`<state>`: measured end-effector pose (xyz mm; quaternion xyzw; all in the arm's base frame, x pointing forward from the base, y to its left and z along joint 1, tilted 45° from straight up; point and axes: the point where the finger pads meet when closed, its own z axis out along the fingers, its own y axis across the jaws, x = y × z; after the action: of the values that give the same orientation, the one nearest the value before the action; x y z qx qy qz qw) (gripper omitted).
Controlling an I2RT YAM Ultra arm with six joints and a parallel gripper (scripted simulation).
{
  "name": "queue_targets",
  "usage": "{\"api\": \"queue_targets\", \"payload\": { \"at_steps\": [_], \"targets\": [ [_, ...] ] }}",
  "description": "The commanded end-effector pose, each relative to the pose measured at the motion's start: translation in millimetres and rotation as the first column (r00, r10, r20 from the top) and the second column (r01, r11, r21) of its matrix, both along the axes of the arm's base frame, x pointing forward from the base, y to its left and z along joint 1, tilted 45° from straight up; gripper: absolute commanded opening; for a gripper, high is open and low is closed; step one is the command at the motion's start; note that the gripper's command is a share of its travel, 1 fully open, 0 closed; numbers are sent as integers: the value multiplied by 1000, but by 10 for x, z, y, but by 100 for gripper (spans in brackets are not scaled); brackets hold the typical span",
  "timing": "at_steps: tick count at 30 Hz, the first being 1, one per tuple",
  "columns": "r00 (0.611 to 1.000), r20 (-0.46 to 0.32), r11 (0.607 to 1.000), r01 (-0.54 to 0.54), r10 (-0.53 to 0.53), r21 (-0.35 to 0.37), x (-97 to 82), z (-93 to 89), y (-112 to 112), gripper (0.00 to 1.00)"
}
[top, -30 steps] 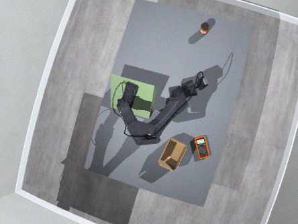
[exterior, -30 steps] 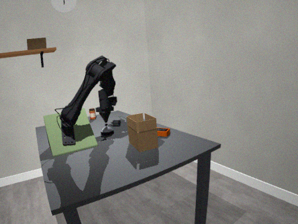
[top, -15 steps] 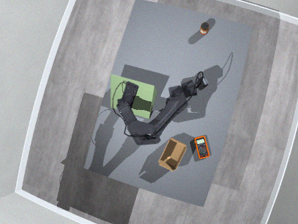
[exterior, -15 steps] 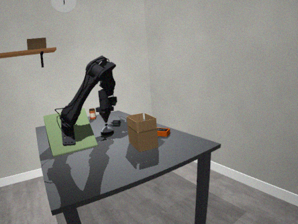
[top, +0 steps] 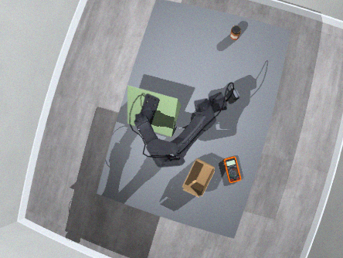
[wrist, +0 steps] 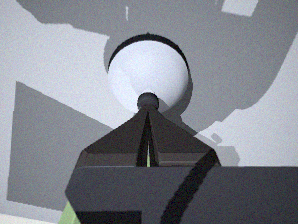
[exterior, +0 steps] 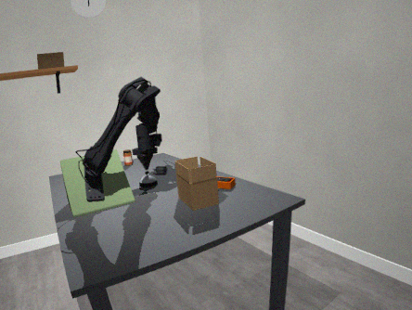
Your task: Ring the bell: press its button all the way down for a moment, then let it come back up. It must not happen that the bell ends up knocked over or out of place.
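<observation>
The gripper [wrist: 148, 116], jaws clenched on nothing, points its tip at the button [wrist: 148, 101] of the bell [wrist: 148, 75], at upper centre of the wrist view. If the tip sits off-centre, it may slide off. The box [exterior: 197, 187], meter [top: 232, 169] and jar [top: 235, 32] stand well apart, blocking nothing.

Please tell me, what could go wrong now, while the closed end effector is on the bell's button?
1. The shut end effector meets the small round button only with its narrow tip; it may slip off onto the smooth dome of the bell.
2. If the push is not straight down, the bell could slide on the table, as nothing visibly holds it.
3. Lifting too early may leave the button not fully pressed; its depth cannot be judged here.
</observation>
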<state>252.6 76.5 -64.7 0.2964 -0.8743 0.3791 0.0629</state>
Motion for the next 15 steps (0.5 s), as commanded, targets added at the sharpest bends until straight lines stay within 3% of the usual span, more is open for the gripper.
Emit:
{"api": "queue_targets", "payload": {
  "at_steps": [1, 15],
  "targets": [
    [1000, 2, 1000, -15, 15, -2, -5, 8, 17, 0],
    [1000, 18, 1000, -16, 16, 12, 6, 30, 45, 0]
  ]
}}
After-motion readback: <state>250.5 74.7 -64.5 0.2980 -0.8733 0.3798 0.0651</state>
